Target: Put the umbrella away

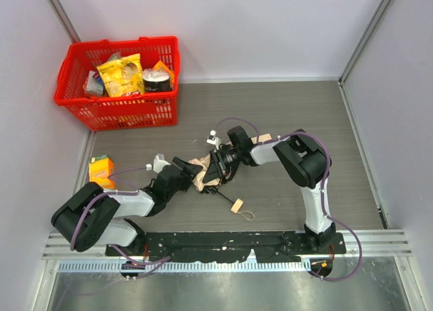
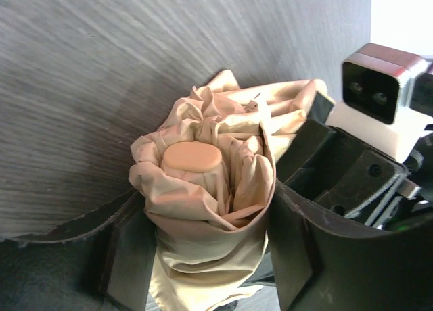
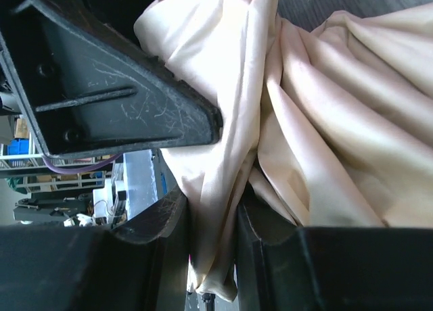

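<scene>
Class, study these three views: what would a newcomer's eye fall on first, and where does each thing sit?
Mid-table, a crumpled beige umbrella is clamped from both sides: the left gripper closes around the bundled fabric and the right gripper pinches a fold. A bright red basket of groceries stands in the far left corner.

We saw the umbrella in matt, creased cloth, the left hand dull black plastic, the counter wood-grained.
</scene>
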Robot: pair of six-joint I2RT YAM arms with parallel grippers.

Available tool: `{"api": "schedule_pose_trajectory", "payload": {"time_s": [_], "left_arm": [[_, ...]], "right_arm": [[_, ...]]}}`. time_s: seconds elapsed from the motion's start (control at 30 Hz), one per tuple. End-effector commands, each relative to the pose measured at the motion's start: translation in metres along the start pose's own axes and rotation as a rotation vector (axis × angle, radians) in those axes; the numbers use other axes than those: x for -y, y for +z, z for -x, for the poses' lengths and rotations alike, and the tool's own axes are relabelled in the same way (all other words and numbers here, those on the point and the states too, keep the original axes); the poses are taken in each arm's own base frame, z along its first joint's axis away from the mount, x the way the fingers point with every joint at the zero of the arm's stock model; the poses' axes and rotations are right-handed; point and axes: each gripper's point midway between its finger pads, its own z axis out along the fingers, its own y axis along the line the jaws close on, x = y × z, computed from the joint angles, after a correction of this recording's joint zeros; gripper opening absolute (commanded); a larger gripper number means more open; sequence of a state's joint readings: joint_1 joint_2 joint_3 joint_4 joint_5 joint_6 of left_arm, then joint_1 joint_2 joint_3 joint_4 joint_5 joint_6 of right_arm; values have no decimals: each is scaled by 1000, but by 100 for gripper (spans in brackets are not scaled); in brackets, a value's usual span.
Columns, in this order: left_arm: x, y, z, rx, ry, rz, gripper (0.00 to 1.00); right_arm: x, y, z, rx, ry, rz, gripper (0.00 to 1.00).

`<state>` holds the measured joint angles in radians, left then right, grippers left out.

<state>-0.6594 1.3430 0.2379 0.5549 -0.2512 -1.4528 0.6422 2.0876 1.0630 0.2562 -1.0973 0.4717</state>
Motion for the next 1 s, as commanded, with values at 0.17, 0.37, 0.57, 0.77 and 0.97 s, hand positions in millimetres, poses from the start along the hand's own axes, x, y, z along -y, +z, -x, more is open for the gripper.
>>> {"api": "schedule_pose_trajectory", "payload": {"time_s": [0.17, 0.37, 0.57, 0.77, 0.97], "left_arm": [[-12, 6, 0, 24, 108, -5, 67], [0, 4, 7, 49, 125, -31, 30], [-3, 2, 6, 43, 103, -5, 0], [-13, -1, 1, 19, 16, 39, 0], [-20, -7, -2, 12, -10, 95, 0]], "right_arm": [[-20, 6, -19, -71, 57, 50, 0], [-13, 6, -28, -103, 72, 25, 1], [7, 4, -34, -131, 91, -113, 2], [37, -10, -31, -97, 40, -470, 43], [14, -21, -11, -17, -187, -720, 70]]}}
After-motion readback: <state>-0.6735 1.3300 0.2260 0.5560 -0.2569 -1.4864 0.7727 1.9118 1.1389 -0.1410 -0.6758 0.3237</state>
